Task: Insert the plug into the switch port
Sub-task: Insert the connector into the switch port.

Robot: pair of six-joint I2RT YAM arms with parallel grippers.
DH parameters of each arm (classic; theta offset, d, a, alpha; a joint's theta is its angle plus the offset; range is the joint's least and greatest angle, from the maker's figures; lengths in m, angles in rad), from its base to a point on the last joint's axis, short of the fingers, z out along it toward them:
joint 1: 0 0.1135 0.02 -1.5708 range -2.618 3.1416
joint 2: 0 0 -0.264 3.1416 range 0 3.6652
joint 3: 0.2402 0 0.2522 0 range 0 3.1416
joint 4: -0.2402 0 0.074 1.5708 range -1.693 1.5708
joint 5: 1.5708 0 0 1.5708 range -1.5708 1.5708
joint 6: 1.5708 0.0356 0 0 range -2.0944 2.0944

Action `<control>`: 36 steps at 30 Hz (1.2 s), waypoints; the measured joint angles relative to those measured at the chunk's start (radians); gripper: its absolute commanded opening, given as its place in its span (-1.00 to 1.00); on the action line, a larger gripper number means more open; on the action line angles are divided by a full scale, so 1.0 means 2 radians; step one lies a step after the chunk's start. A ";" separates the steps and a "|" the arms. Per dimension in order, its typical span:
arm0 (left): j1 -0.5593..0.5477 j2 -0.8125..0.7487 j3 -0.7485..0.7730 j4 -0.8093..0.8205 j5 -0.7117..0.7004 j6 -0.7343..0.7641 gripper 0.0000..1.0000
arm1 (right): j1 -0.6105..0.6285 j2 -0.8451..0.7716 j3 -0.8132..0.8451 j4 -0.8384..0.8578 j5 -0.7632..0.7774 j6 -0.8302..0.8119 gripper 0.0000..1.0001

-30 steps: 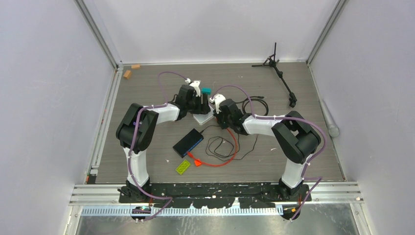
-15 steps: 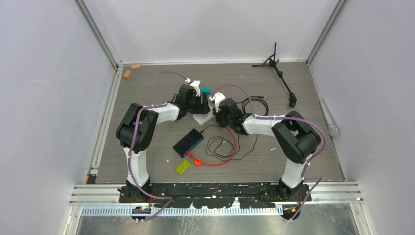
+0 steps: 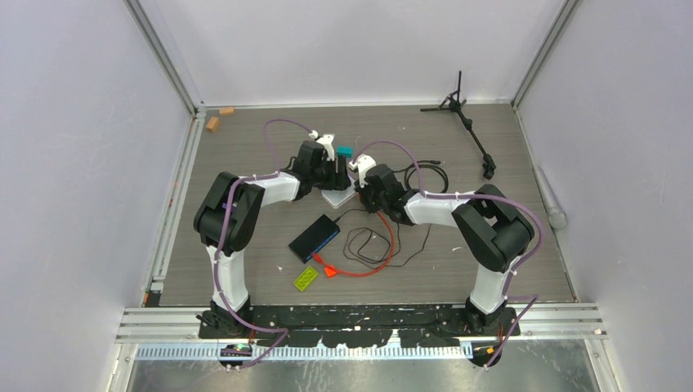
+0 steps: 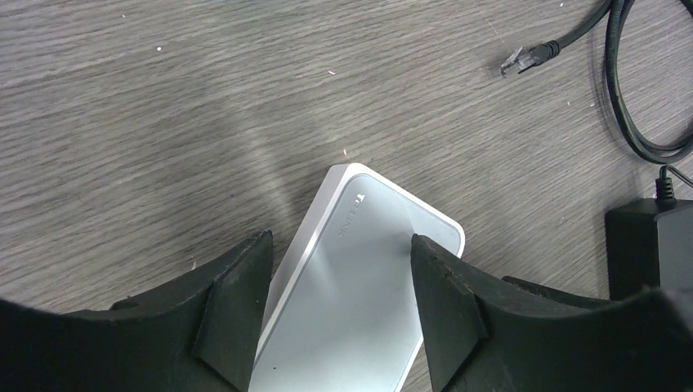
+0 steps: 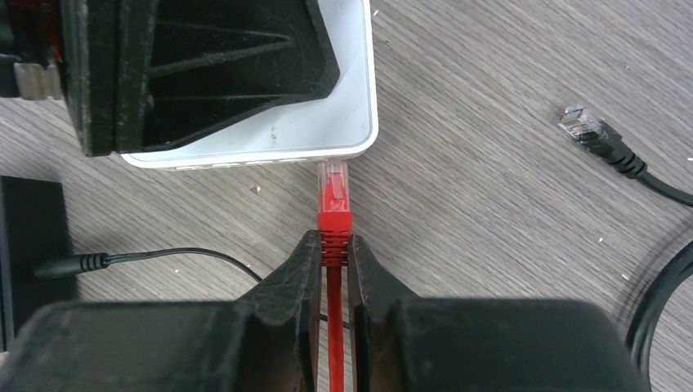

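Moved since a second ago: very little. Only the right arm, a shade nearer the flat white plastic switch [image 3: 337, 196]; all else as before.

Left gripper [image 4: 339, 255]: about half-wide, straddling the switch from above, one finger against its side wall, the other overlapping its top. Clamped or merely pressing down: cannot tell. Judged purpose: stopping the switch from sliding under a push.

Right gripper [image 5: 333, 243]: narrow, pinched on the red boot directly behind the plug. Judged purpose: a short grip for stiffness and straight aim.

Plug, clear-tipped red connector [image 5: 333, 184]: at the switch's port edge, square to it, tip touching or just at a port mouth; not visibly seated.

Thin red-orange cable [image 5: 333, 343]: trailing back from the plug between the right fingers, away from the switch.

Black power brick [image 4: 650, 245]: near the switch, apart from it, untouched.

Black network cable with bare connector [image 5: 592, 131]: off one switch corner, well apart, unused.

Step judged: final push inward. Risks: tip catching the port lip, switch skidding.
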 measured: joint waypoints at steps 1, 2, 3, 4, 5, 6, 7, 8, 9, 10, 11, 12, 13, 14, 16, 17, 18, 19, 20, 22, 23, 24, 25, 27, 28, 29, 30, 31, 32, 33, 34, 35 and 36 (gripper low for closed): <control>0.000 0.000 0.000 0.000 0.000 0.000 0.29 | 0.000 0.001 0.000 0.000 0.001 0.000 -0.99; 0.000 0.000 0.000 0.000 0.000 0.000 0.29 | 0.000 0.002 0.000 0.000 0.002 0.000 -0.99; 0.000 0.000 0.000 0.000 0.000 0.000 0.29 | 0.001 0.003 0.000 -0.001 0.002 0.000 -0.99; 0.000 0.000 0.000 0.000 0.000 0.000 0.29 | 0.001 0.003 0.000 -0.001 0.003 0.000 -0.99; 0.000 0.000 0.000 0.000 0.000 0.000 0.29 | 0.002 0.003 0.000 -0.001 0.003 0.000 -0.99; 0.000 0.000 0.000 0.000 0.000 0.000 0.29 | 0.002 0.003 0.000 -0.001 0.005 0.000 -0.99; 0.000 0.000 0.000 0.000 0.000 0.000 0.29 | 0.002 0.003 0.000 -0.001 0.006 0.000 -0.99; 0.000 0.000 0.000 0.000 0.000 0.000 0.29 | 0.002 0.003 0.000 -0.001 0.006 0.000 -0.99; 0.000 0.000 0.000 0.000 0.001 0.000 0.29 | 0.002 0.004 0.000 -0.001 0.007 0.000 -0.99; 0.000 0.000 0.000 0.000 0.001 0.000 0.29 | 0.002 0.004 0.000 -0.001 0.007 0.000 -0.99; 0.000 0.000 0.000 0.000 0.001 0.000 0.28 | 0.002 0.004 0.000 0.000 0.007 0.000 -0.99; 0.000 0.000 0.001 -0.001 0.002 0.000 0.29 | 0.002 0.004 0.000 0.000 0.007 0.000 -0.99; -0.001 0.000 0.001 -0.001 0.003 0.000 0.29 | 0.002 0.004 0.000 0.000 0.007 0.000 -0.99; -0.001 0.000 0.001 -0.001 0.003 0.000 0.28 | 0.002 0.004 0.000 0.000 0.007 0.000 -0.99; -0.001 0.001 0.002 -0.002 0.004 0.000 0.28 | 0.003 0.004 0.000 0.001 0.007 0.000 -0.99; -0.002 0.001 0.002 -0.002 0.005 0.000 0.29 | 0.003 0.004 0.000 0.001 0.007 0.000 -0.99; -0.003 0.001 0.002 -0.002 0.005 0.000 0.29 | 0.004 0.004 0.000 0.002 0.007 0.000 -0.99; -0.004 0.001 0.002 -0.002 0.005 0.000 0.28 | 0.005 0.004 0.000 0.003 0.007 0.000 -0.99; -0.005 0.001 0.003 -0.002 0.005 0.000 0.28 | 0.006 0.004 0.000 0.003 0.009 0.000 -0.99; -0.006 0.001 0.003 -0.002 0.005 0.001 0.28 | 0.008 0.004 0.000 0.003 0.012 0.000 -0.99; -0.006 0.001 0.003 -0.002 0.005 0.001 0.28 | 0.009 0.004 0.000 0.003 0.013 0.000 -0.99; -0.006 0.001 0.003 -0.003 0.005 0.001 0.28 | 0.009 0.004 0.000 0.003 0.014 0.000 -0.99; -0.006 0.001 0.003 -0.003 0.005 0.001 0.28 | 0.009 0.004 0.000 0.003 0.015 0.000 -0.99; -0.006 0.001 0.003 -0.003 0.005 0.001 0.27 | 0.010 0.004 0.000 0.003 0.017 0.000 -0.99; -0.006 0.001 0.003 -0.003 0.005 0.001 0.28 | 0.010 0.004 0.000 0.003 0.018 0.000 -0.99; -0.006 0.001 0.003 -0.003 0.005 0.001 0.27 | 0.011 0.004 0.000 0.003 0.020 0.000 -0.99; -0.006 0.001 0.003 -0.003 0.005 0.002 0.27 | 0.011 0.004 0.000 0.003 0.021 0.000 -0.99; -0.006 0.002 0.003 -0.003 0.005 0.002 0.27 | 0.011 0.005 0.000 0.004 0.022 0.000 -0.99; -0.006 0.002 0.003 -0.003 0.005 0.001 0.27 | 0.012 0.006 0.000 0.004 0.023 0.000 -0.99; -0.006 0.002 0.004 -0.003 0.007 0.002 0.27 | 0.012 0.007 0.000 0.004 0.024 0.000 -0.99; -0.006 0.003 0.004 -0.003 0.008 0.002 0.27 | 0.012 0.008 0.000 0.004 0.025 0.000 -0.99; -0.006 0.003 0.005 -0.003 0.009 0.002 0.27 | 0.012 0.009 0.000 0.004 0.026 -0.001 -0.99; -0.006 0.004 0.006 -0.003 0.009 0.001 0.26 | 0.012 0.010 0.000 0.004 0.027 -0.001 -0.99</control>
